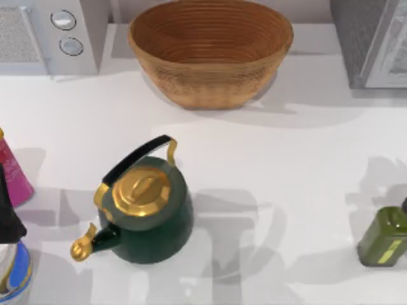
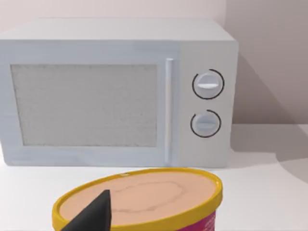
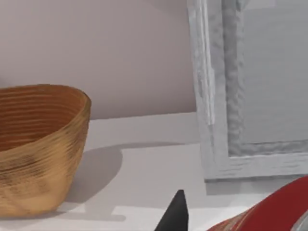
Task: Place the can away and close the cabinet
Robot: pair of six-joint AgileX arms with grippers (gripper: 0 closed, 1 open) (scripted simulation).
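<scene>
The can (image 3: pixel 276 209) appears as a red curved side with a pale band, close beside a dark part of my right gripper (image 3: pixel 176 214); whether it is held cannot be told. The grey cabinet (image 3: pixel 250 96) with a framed front stands just behind it, and sits at the table's far right corner (image 1: pixel 372 38) in the top view. My left gripper (image 2: pixel 94 214) hovers over a yellow-rimmed pink tub (image 2: pixel 144 199), and its dark arm (image 1: pixel 7 213) is at the table's left edge.
A woven basket (image 1: pixel 210 51) stands at the back middle and a white microwave (image 1: pixel 51 32) at the back left. A dark green kettle (image 1: pixel 146 213) with gold lid stands left of centre. An olive-green bottle (image 1: pixel 385 235) is at the right edge.
</scene>
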